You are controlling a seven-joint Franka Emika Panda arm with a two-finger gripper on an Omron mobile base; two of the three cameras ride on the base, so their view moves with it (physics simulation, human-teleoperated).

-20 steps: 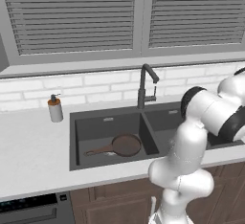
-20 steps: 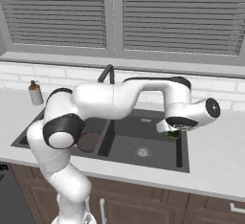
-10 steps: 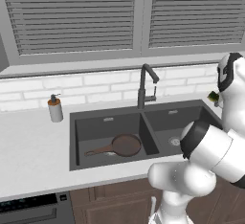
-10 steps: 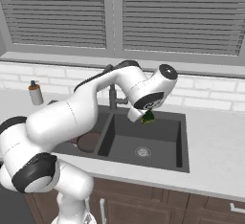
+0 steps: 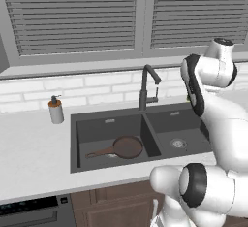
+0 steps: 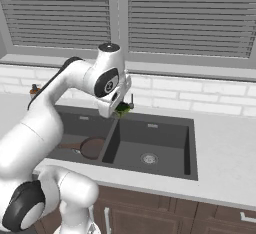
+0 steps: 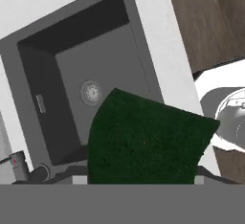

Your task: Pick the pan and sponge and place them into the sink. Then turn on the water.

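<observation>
My gripper (image 6: 120, 107) is shut on the green sponge (image 6: 124, 110) and hangs above the sink (image 6: 160, 145), roughly over the divider and back rim. Up close in the hand view, the sponge (image 7: 143, 141) covers the fingertips, with the right basin (image 7: 103, 65) and its silver drain below. The dark-brown pan (image 5: 127, 146) lies in the left basin of the sink (image 5: 73, 143), handle pointing left, and it also shows as the pan (image 6: 91, 148) past my arm. No water is in view at the dark faucet (image 5: 144, 88).
A grey soap dispenser (image 5: 56, 110) stands on the white counter left of the sink. White brick wall and window blinds close off the back. Brown cabinet fronts (image 6: 150, 213) run below the counter edge.
The arm has swung left from beyond the sink's right side to over the sink, carrying the sponge. The pan has not moved.
</observation>
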